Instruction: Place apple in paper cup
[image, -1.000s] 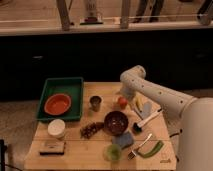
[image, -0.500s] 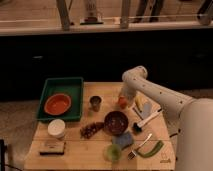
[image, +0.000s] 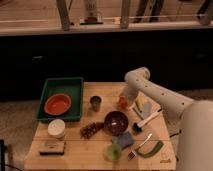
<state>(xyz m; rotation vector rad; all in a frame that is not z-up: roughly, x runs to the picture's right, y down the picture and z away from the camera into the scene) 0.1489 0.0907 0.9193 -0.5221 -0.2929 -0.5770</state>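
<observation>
The apple (image: 121, 103) is a small red-orange fruit on the wooden table (image: 75, 152), right of the dark metallic cup (image: 95, 103). My gripper (image: 125, 96) hangs from the white arm just right of the apple, low beside it. The white paper cup (image: 56, 128) stands upright near the table's left side, below the green tray (image: 75, 85), well apart from the gripper.
An orange bowl (image: 57, 104) lies in the green tray. A maroon bowl (image: 115, 122), dark grapes (image: 90, 130), a blue sponge (image: 123, 140), a translucent green cup (image: 113, 151), a banana (image: 141, 102), a fork (image: 140, 146) and a brown box (image: 52, 147) crowd the table.
The arm has shifted slightly to the right and down beside the apple. The apple and the cups have not moved.
</observation>
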